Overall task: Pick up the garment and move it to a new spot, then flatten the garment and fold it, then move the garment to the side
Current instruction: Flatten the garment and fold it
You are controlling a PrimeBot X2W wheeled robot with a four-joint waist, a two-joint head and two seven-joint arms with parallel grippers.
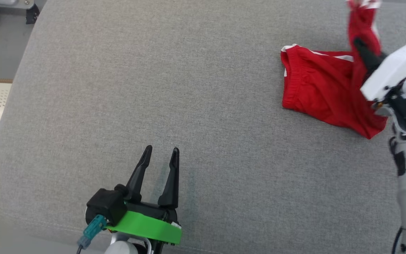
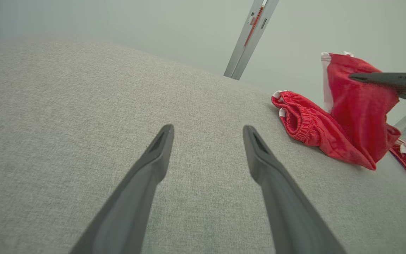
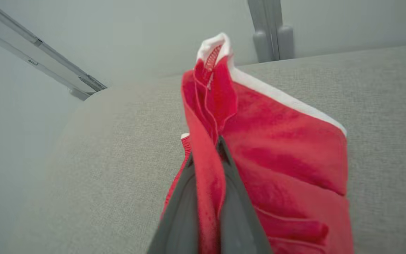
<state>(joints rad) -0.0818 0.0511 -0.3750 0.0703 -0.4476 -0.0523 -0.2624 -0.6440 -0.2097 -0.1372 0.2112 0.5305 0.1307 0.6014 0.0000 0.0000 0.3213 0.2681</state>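
Head view looks steeply down on the grey surface (image 1: 153, 88); both wrist views skim it low along their fingers (image 2: 143, 183), sharing the garment (image 1: 315, 91).

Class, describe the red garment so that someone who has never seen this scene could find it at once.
Start with the broad grey fabric surface and look to its right side. There lies a garment, one part pinched and held up by the right gripper. It is bright red with white trim and a gathered elastic waistband, unlike the plain grey around it.
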